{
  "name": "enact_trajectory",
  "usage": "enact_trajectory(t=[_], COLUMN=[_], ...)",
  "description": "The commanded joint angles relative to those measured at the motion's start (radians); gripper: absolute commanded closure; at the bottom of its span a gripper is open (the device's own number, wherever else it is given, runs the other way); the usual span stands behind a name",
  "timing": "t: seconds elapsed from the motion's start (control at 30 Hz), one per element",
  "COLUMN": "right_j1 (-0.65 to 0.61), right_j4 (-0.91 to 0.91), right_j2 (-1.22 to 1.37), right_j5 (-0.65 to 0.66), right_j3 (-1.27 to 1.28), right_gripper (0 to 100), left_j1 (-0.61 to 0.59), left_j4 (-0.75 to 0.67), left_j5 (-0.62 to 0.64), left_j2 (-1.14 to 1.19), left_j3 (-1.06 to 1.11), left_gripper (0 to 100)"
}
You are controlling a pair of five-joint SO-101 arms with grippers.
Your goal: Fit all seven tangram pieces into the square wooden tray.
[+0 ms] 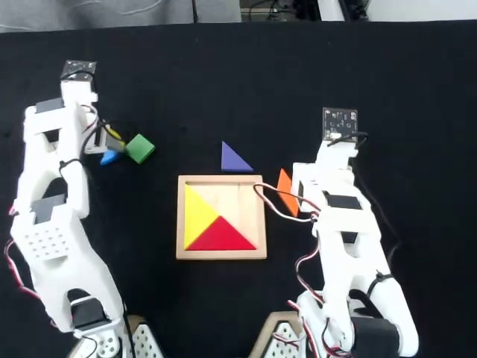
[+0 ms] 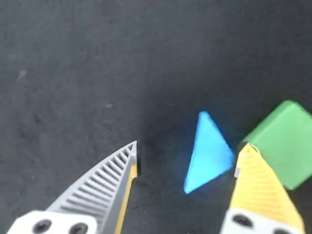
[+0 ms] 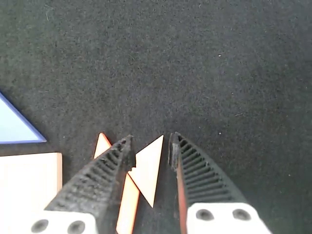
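High view: square wooden tray (image 1: pixel 221 180) holds yellow triangle (image 1: pixel 197 216), red triangle (image 1: pixel 223 236).

Two triangles (image 1: pixel 200 216) in tray (image 1: pixel 221 255), third triangle (image 1: pixel 234 159) behind it, another piece (image 1: pixel 286 192) right, block (image 1: pixel 139 148) left

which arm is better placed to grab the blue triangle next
Left. The left gripper is open with the blue triangle between its fingers, next to the green square. The right gripper is across the wooden tray, over the orange piece.

High camera looks down; 2 wrist cameras (close) face table (image 1: pixel 223 89).
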Motion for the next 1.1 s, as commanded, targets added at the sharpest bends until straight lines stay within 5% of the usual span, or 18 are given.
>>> enact_trajectory(t=[0.0,0.2,0.4,0.77,1.07], right_j1=[-0.017,-0.017,-0.017,-0.015,-0.015], right_j4=[-0.021,-0.023,-0.023,-0.023,-0.023], right_j2=[-0.041,-0.038,-0.041,-0.038,-0.036], right_j5=[-0.003,-0.003,-0.003,-0.003,-0.003], right_j3=[-0.015,-0.015,-0.015,-0.015,-0.015], right_gripper=[87.1,87.1,87.1,87.1,87.1], left_j1=[-0.030,0.105,0.208,0.596,0.441], left_j4=[0.098,0.477,0.571,0.259,-0.029], left_j5=[-0.009,-0.003,0.126,0.394,0.413], left_j2=[-0.018,-0.190,-0.549,-1.177,-1.606], left_j3=[-0.064,-0.111,-0.016,0.756,1.179], left_gripper=[68,68,68,68,68])
